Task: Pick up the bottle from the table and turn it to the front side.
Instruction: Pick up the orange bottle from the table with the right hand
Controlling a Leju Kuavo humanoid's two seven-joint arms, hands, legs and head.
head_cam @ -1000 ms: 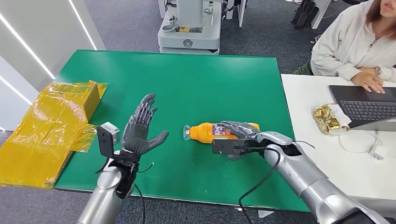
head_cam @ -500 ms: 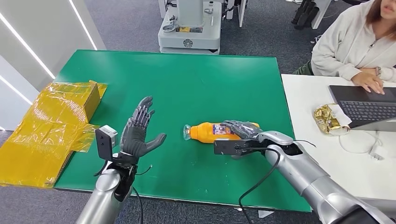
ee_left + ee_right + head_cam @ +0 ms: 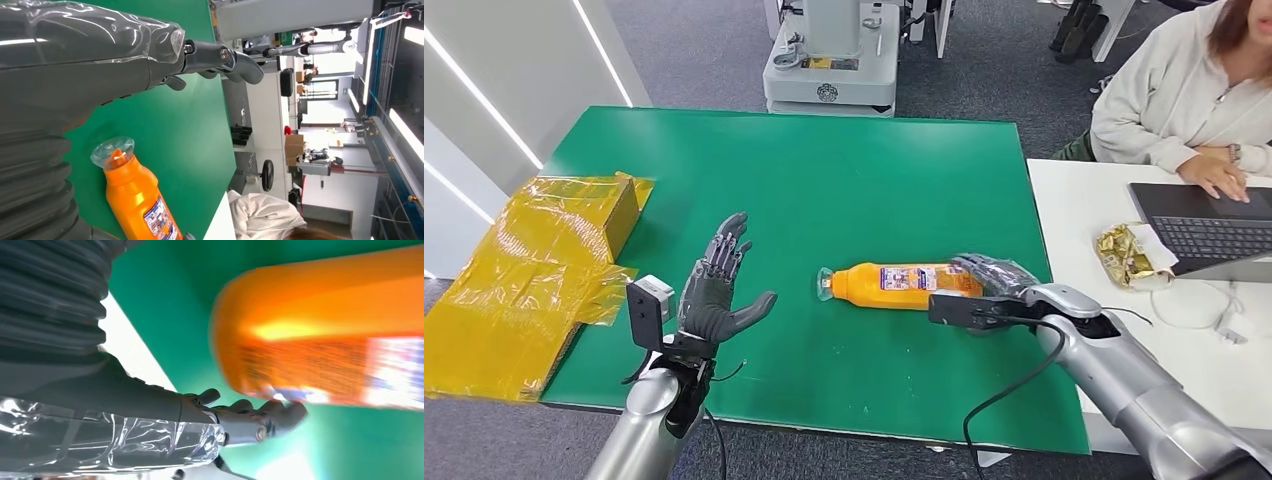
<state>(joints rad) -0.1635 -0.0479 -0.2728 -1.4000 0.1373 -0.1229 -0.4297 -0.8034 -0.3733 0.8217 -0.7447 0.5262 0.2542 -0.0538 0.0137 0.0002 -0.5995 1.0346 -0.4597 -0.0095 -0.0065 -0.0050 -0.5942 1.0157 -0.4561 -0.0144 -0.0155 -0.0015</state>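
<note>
An orange bottle (image 3: 894, 285) with a clear cap and a white label lies on its side on the green table (image 3: 824, 170), cap pointing left. My right hand (image 3: 996, 280) is at the bottle's base end, its fingers against that end and not wrapped around the body. The right wrist view shows the blurred bottle (image 3: 325, 330) just past the fingertips (image 3: 280, 412). My left hand (image 3: 719, 290) is raised, open with fingers spread, well left of the cap. The left wrist view shows the bottle (image 3: 135, 200) beyond that hand (image 3: 125, 55).
A box in yellow plastic wrap (image 3: 534, 270) hangs over the table's left edge. Right of the green table is a white table (image 3: 1104, 330) with a laptop (image 3: 1204, 225) and a gold wrapper (image 3: 1129, 255); a person (image 3: 1184, 90) sits there. A robot base (image 3: 829, 60) stands behind.
My right hand has slid right along the bottle, off its body to the base end, uncovering the label. The left hand has dropped slightly toward me.
</note>
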